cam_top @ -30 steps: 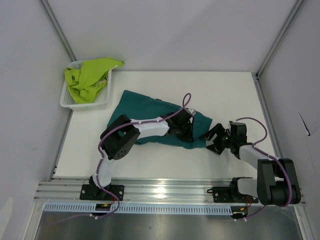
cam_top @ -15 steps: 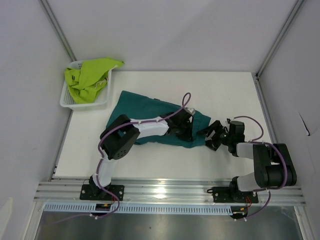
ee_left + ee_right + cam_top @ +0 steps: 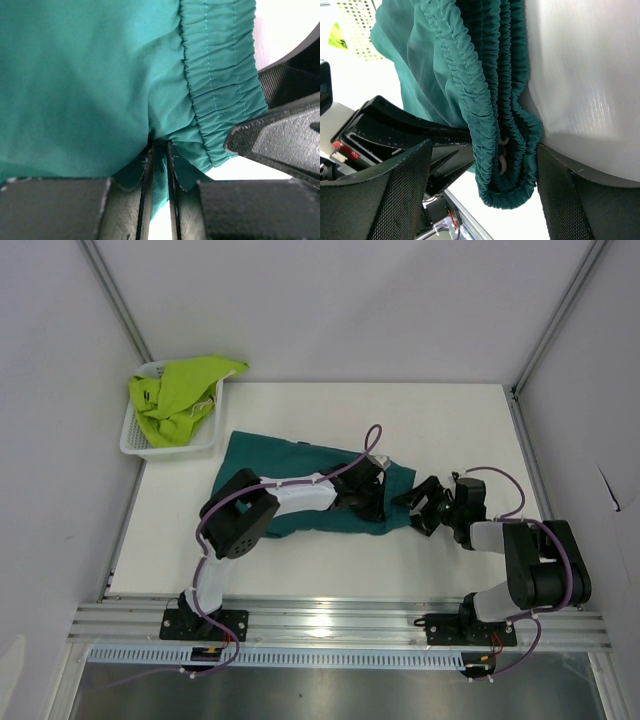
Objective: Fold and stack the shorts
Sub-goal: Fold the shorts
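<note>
The dark teal shorts (image 3: pixel 290 462) lie flat across the middle of the table, waistband toward the right. My left gripper (image 3: pixel 370 502) is shut on a fold of the teal fabric near the waistband; in the left wrist view the cloth (image 3: pixel 90 75) is pinched between its fingers (image 3: pixel 160 152). My right gripper (image 3: pixel 414 508) is open, with a jaw on either side of the gathered waistband end (image 3: pixel 490 115). The pale drawstring (image 3: pixel 502 161) shows inside that fold. The lime shorts (image 3: pixel 182 390) lie bunched in the basket at the far left.
The white mesh basket (image 3: pixel 135 443) stands at the table's far left corner. The enclosure's grey walls and metal posts close in the table on three sides. The arms' mounting rail (image 3: pixel 330 620) runs along the near edge.
My right gripper has moved left and a little farther away, up to the waistband end. The teal shorts have shifted slightly left. My left gripper has stayed shut on the fabric.
</note>
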`<state>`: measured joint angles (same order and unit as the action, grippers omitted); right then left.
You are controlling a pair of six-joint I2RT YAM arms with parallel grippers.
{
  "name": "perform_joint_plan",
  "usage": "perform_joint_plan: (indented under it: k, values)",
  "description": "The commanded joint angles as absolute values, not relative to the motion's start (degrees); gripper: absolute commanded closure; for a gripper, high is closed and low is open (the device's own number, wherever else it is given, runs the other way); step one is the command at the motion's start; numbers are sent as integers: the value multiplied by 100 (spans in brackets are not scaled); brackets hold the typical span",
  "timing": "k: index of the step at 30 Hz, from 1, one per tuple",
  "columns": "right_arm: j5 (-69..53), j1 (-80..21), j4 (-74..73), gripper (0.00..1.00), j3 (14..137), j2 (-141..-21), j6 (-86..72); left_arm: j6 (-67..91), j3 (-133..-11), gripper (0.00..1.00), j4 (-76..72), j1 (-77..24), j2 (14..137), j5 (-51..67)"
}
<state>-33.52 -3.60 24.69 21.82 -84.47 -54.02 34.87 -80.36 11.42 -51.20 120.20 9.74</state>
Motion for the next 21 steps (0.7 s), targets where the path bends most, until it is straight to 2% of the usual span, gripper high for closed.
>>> perform_joint_plan:
  k: [1,8,11,15,20,21]
  values:
    - [-2575,-396,1978,17,2267,-8657,-5168,3261,-7814,82,1512,-5159,12252,1107]
    - [-2531,-413,1934,18,2364,-8692,-5159,3278,-7515,83,1354,-5300,12164,1072]
    - [-2557,-413,1872,24,2364,-8657,-5115,3296,-7225,83,1257,-5414,12050,1002]
    - [-2514,-492,1635,46,2347,-8517,-5027,3375,-6821,83,950,-5511,11865,958]
    - [-2294,-650,1249,65,2268,-8009,-4948,3366,-6671,83,826,-5520,11795,967]
    - [-2259,-668,1178,74,2268,-7920,-4896,3358,-6688,83,844,-5520,11786,923]
